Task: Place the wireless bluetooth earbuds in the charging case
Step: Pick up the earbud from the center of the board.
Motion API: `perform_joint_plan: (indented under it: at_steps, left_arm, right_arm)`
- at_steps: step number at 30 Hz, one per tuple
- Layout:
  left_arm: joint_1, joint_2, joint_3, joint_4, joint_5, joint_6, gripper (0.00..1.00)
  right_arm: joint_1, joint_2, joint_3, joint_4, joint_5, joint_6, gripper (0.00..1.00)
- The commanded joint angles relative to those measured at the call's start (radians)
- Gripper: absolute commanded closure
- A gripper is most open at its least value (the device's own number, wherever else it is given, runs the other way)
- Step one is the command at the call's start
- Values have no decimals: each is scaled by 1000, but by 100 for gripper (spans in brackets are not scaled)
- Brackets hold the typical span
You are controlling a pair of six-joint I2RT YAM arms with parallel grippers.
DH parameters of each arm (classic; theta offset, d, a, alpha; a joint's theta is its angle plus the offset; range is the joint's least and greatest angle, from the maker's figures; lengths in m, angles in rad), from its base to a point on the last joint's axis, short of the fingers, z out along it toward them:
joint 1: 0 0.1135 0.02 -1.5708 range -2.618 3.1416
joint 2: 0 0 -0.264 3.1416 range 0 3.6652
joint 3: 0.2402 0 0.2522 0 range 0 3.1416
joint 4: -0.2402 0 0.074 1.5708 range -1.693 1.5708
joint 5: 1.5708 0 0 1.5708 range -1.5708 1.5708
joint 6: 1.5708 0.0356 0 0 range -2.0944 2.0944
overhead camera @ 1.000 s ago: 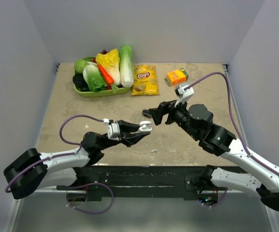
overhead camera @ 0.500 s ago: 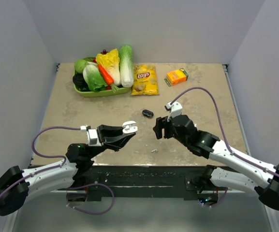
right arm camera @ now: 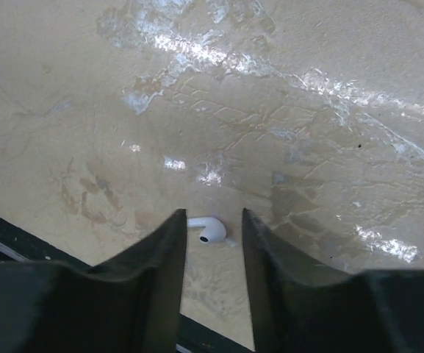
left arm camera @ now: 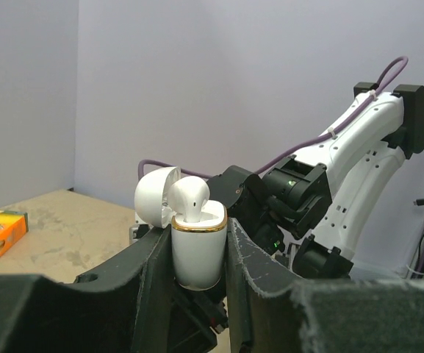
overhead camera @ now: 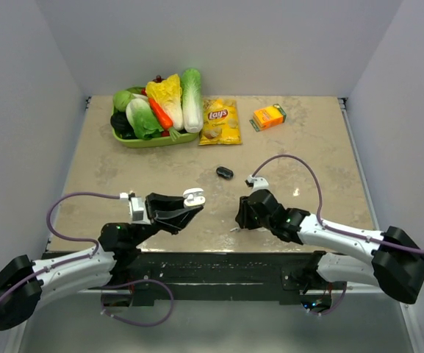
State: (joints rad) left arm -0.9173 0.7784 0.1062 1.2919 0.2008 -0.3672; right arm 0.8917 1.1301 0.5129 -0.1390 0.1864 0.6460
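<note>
The earbuds here are white. One earbud [left arm camera: 189, 197] stands in the white, gold-rimmed charging case [left arm camera: 197, 254], whose lid [left arm camera: 155, 195] is flipped back. My left gripper [left arm camera: 198, 232] is shut on the case and holds it upright above the near table; the top view shows the case [overhead camera: 194, 195] at its fingertips. The other earbud [right arm camera: 210, 230] lies on the table close to the near edge. My right gripper [right arm camera: 213, 217] is down over it, open, with its fingertips still short of it. Seen from the wrist, the left finger is close to the stem and the right one stands apart. From above, that earbud [overhead camera: 234, 229] is a tiny speck by the right gripper [overhead camera: 239, 220].
A green tray [overhead camera: 147, 142] of toy vegetables sits at the back left. Beside it lie a yellow chips bag [overhead camera: 220, 121] and an orange box [overhead camera: 268, 117]. A small black oval object [overhead camera: 224, 173] lies mid-table. The black rail [overhead camera: 197, 261] runs along the near edge.
My right arm has come down and back toward the near edge, bringing its fingers close above the loose earbud while the jaws narrowed. My left arm drew back and left with the case.
</note>
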Motion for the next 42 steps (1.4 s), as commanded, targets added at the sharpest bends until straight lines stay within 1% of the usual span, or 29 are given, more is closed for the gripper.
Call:
perform_joint_plan:
  at_steps: [1, 2, 3, 4, 5, 8, 12, 20, 26, 31, 37, 39, 40, 41, 42]
  left_arm:
    - [-12, 10, -8, 162, -8, -19, 100]
    - [-15, 9, -8, 162, -6, -18, 100]
    - [-18, 10, -13, 162, -9, -18, 100]
    - [-22, 9, -14, 161, -11, -16, 100]
    - [-23, 9, -16, 161, -14, -13, 100]
    - [-28, 15, -23, 162, -24, -12, 100]
    - [-35, 25, -31, 170, -37, -13, 100]
    - [-48, 18, -31, 147, -41, -6, 100]
    - [-49, 5, -40, 139, -44, 4, 100]
    - [-51, 7, -42, 133, -43, 4, 100]
    - [-51, 5, -45, 135, -43, 2, 100]
    - [-51, 5, -46, 135, -43, 2, 100]
    - [-51, 2, -48, 135, -43, 2, 100]
    - [-52, 1, -46, 133, -44, 4, 100]
    - [-52, -2, -46, 130, -44, 5, 100]
  right_arm:
    - [12, -21, -36, 88, -13, 81, 73]
    - [13, -29, -43, 82, -7, 75, 86]
    - [21, -41, -54, 66, -1, 69, 94]
    - [24, -47, -62, 59, 1, 63, 99]
    - [29, -53, -71, 59, -1, 60, 100]
    - [46, -46, -112, 78, -22, 58, 100]
    - [55, -26, -99, 72, -12, 57, 100]
    - [55, 78, -63, 45, 31, 98, 100]
    - [55, 103, -76, 90, 18, 122, 100]
    - [55, 157, -68, 111, 13, 124, 100]
    - [55, 218, -27, 134, 28, 113, 100]
    - [53, 224, -1, 107, 45, 110, 100]
    - [55, 211, 9, 90, 77, 112, 99]
    - [53, 194, 18, 73, 96, 115, 96]
    - [53, 172, 19, 38, 114, 122, 91]
